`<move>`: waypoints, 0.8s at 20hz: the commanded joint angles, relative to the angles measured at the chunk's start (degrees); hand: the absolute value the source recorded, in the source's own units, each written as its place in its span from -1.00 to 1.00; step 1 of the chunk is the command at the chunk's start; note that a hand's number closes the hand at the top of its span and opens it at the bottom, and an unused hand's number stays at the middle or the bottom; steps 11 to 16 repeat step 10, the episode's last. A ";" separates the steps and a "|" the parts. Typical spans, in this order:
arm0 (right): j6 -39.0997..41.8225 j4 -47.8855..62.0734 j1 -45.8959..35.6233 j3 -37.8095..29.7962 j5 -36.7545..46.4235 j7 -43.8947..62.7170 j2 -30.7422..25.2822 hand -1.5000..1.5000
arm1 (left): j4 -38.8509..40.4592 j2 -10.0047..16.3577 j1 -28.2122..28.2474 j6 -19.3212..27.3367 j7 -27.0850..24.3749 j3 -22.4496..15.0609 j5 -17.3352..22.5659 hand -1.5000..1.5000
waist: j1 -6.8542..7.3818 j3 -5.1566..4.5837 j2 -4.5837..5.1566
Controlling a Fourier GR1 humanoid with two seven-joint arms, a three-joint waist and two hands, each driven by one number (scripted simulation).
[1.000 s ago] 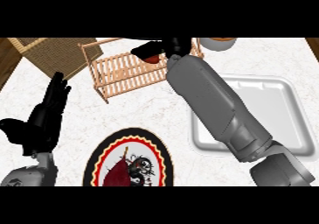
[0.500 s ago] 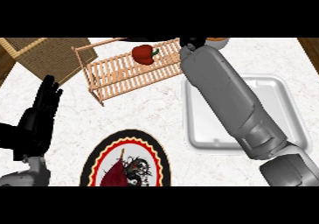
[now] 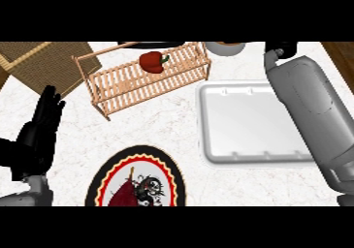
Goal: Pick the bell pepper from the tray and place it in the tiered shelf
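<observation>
While the left hand (image 3: 38,138) rests at nine o'clock with its fingers (image 3: 50,104) straight and released, holding nothing, the right hand (image 3: 278,48) shows only as a dark stub at one o'clock, cut by the view's upper edge. Whether it is clenched or let go I cannot tell.

Well apart from both, the bell pepper (image 3: 153,62) lies on the slats of the tiered shelf (image 3: 136,87) at eleven o'clock, not in the tray (image 3: 208,121) at three o'clock.

I judge the pepper light, hollow and fairly stiff, with a waxy skin that may slip and a rounded body that may roll on the slats. The broad shoulders, gripped from opposite sides, look a safer hold than the stem.

Any lower tier of the shelf is hidden under the top slats, and the right forearm (image 3: 308,111) covers the tray's right side.
</observation>
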 commanded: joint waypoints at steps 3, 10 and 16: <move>9.51 -16.55 11.33 -4.53 -5.27 2.53 -10.20 -1.00 | 0.92 1.39 -1.61 -1.50 1.00 2.08 1.84 0.00 | 0.45 -0.01 0.32; 13.88 -26.22 19.32 -9.42 -6.97 2.39 -11.44 -1.00 | -3.04 -3.16 1.28 1.19 1.33 -3.76 -3.03 0.00 | 1.67 -0.01 0.59; 13.88 -26.22 19.32 -9.42 -6.97 2.39 -11.44 -1.00 | -3.04 -3.16 1.28 1.19 1.33 -3.76 -3.03 0.00 | 1.67 -0.01 0.59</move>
